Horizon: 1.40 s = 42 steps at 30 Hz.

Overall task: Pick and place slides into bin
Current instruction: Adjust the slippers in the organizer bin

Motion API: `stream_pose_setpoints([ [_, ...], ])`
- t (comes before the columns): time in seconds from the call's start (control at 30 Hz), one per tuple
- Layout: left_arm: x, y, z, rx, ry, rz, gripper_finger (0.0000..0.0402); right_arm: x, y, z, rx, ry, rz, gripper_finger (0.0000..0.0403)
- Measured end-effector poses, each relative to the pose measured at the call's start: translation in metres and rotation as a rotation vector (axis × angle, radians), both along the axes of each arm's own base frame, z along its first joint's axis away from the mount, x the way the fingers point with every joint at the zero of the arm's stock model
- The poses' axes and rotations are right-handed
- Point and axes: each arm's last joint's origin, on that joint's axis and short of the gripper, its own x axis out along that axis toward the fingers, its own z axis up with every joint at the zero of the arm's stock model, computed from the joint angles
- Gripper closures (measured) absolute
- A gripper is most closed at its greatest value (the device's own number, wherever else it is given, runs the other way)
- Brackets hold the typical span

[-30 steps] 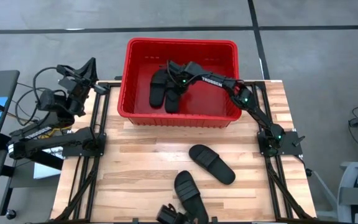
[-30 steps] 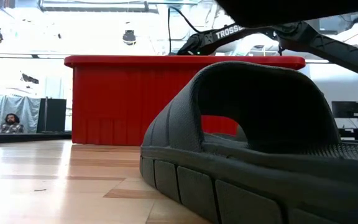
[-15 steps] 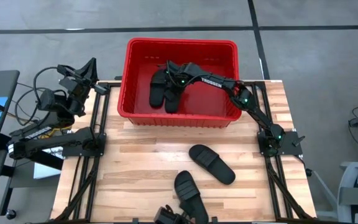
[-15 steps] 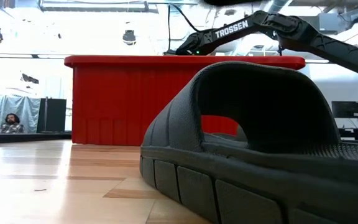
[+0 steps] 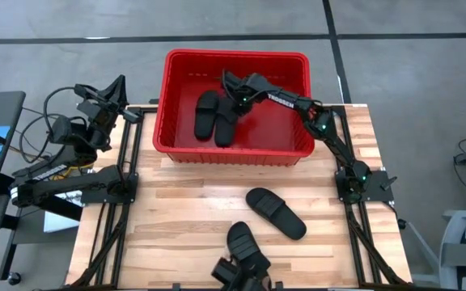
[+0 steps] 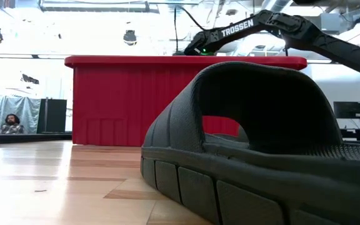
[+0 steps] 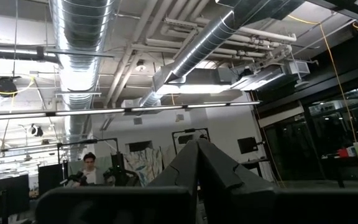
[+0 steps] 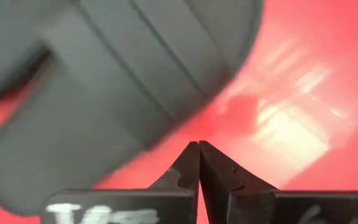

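The red bin [image 5: 235,58] stands at the table's far edge. Two black slides [image 5: 207,113] [image 5: 226,123] lie side by side on its floor. My right gripper [image 5: 226,79] is shut and empty inside the bin, above the second slide's far end; the right wrist view [image 8: 198,144] shows that slide [image 8: 104,81] just beneath it. Two more slides [image 5: 275,212] [image 5: 245,246] lie flat on the table near its front edge. My left gripper [image 5: 120,83] is shut and waits off the table's far left corner.
The nearest slide [image 6: 261,144] fills the low view's foreground, with the bin's wall [image 6: 136,100] behind it. Bare wood [image 5: 184,202] lies between the bin and the two loose slides. The arms' frames [image 5: 112,186] [image 5: 362,182] stand at the table's left and right edges.
My right gripper has gone up and toward the bin's far wall, away from the slide below it. That slide now lies flat on the bin's floor beside the first one.
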Motion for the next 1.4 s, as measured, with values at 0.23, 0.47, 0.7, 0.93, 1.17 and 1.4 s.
stream_pose_setpoints([
  [0.23, 0.000, 0.000, 0.000, 0.000, 0.000, 0.000, 0.0402, -0.010, -0.011, -0.004, 0.023, 0.021, -0.035, 0.0403],
  [0.47, 0.000, 0.000, 0.000, 0.000, 0.000, 0.000, 0.0402, 0.006, -0.001, -0.002, 0.040, -0.089, 0.017, 0.0403],
  [0.7, 0.000, 0.000, 0.000, 0.014, 0.021, 0.018, 0.0402, 0.020, 0.007, 0.001, 0.055, -0.196, 0.052, 0.0403],
  [0.93, 0.000, 0.000, 0.000, 0.023, 0.034, 0.029, 0.0402, 0.024, 0.004, 0.003, 0.057, -0.265, 0.054, 0.0403],
  [1.17, 0.000, 0.000, 0.000, 0.022, 0.033, 0.027, 0.0402, 0.008, 0.007, -0.001, 0.062, -0.074, 0.019, 0.0403],
  [1.4, 0.000, 0.000, 0.000, 0.021, 0.032, 0.027, 0.0402, 0.003, 0.001, -0.002, 0.062, -0.059, 0.015, 0.0403],
])
